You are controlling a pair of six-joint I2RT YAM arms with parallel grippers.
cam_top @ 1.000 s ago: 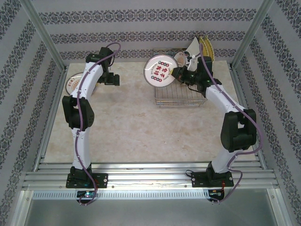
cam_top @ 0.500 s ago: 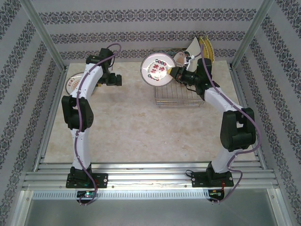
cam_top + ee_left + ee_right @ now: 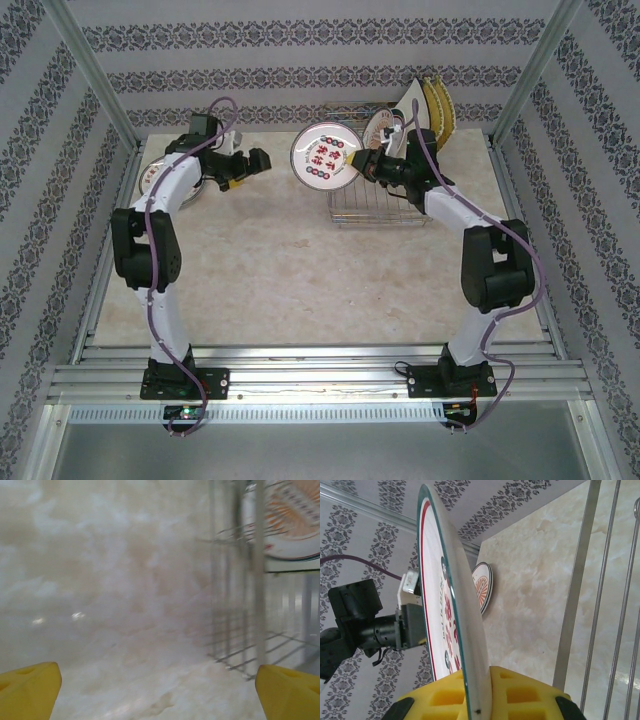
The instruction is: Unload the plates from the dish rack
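1. The pale marbled table [image 3: 300, 270] fills the middle of the frame.
2. A wire dish rack [image 3: 385, 210] stands on it, upper right of centre.
3. A round orange-patterned plate [image 3: 152, 175] rests at its upper left edge.

— How many round plates do we count?
— Three: the green-banded plate [image 3: 325, 157], a racked round plate [image 3: 383, 128] and a far round plate [image 3: 483, 587].
— And square ones?
— We see one white square plate [image 3: 410, 100]; the yellow plates [image 3: 441, 105] we cannot count. One dish rack [image 3: 380, 208].

fingers [image 3: 27, 690] spread wide; dish rack [image 3: 259, 605] at right, orange-patterned plate [image 3: 290, 520] inside.
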